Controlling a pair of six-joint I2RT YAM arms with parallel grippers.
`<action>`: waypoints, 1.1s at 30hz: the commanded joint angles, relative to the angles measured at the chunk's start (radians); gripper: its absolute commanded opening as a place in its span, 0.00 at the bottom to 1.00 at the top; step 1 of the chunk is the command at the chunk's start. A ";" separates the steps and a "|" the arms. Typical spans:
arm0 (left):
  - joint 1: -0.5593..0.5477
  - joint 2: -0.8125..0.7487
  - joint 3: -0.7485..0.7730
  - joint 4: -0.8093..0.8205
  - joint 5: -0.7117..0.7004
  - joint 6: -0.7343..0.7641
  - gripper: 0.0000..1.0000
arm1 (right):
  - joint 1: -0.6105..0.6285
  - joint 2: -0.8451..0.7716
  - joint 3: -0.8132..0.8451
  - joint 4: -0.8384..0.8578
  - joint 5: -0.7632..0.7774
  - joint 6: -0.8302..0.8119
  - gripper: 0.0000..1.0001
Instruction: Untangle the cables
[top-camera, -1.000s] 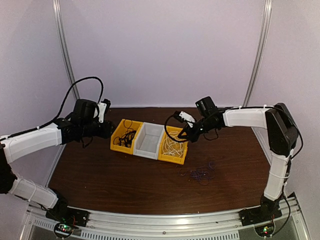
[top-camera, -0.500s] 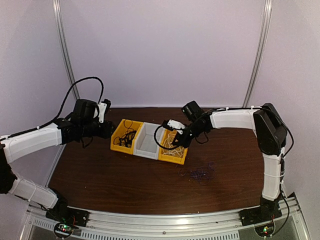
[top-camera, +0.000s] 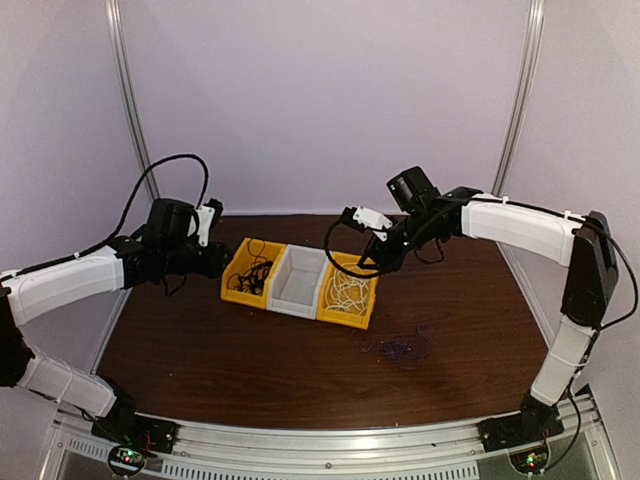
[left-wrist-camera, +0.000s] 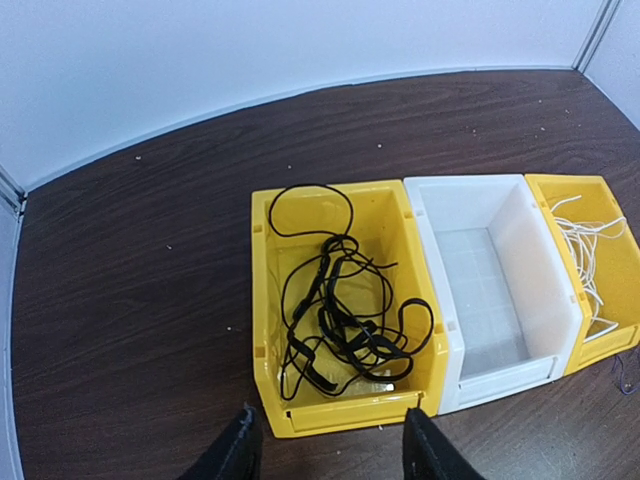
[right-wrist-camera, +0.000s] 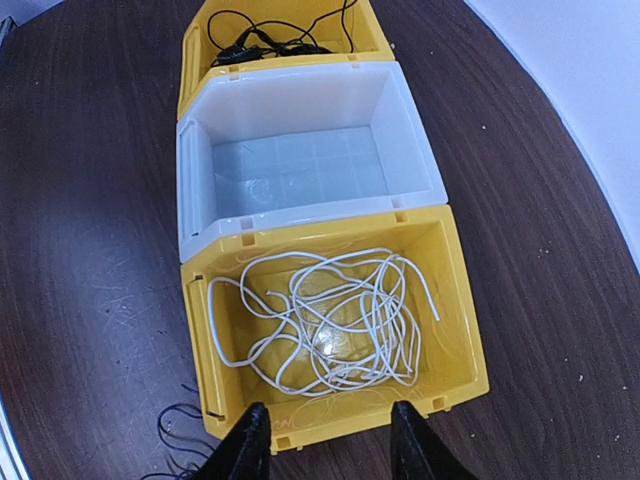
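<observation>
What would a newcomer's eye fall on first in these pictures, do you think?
Three bins in a row: the left yellow bin holds black cables, the white bin is empty, the right yellow bin holds a white cable. A purplish cable lies loose in front of it.

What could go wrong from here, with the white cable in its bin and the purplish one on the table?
1. The purplish cable lies tangled on the table close to the right yellow bin; pulling it may snag the bin's corner and shift it.
2. The white cable lies in loose loops just under the open right gripper; a finger dipping in might hook a loop and drag it out.
</observation>
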 joint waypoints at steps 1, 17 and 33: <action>0.006 0.013 0.005 0.040 0.035 0.012 0.49 | -0.005 -0.081 -0.050 -0.062 0.046 -0.016 0.42; -0.212 -0.100 -0.043 0.243 0.363 0.052 0.52 | -0.236 -0.424 -0.515 -0.161 -0.040 -0.230 0.38; -0.452 0.054 -0.044 0.414 0.252 -0.022 0.53 | -0.180 -0.571 -0.690 -0.148 0.003 -0.413 0.39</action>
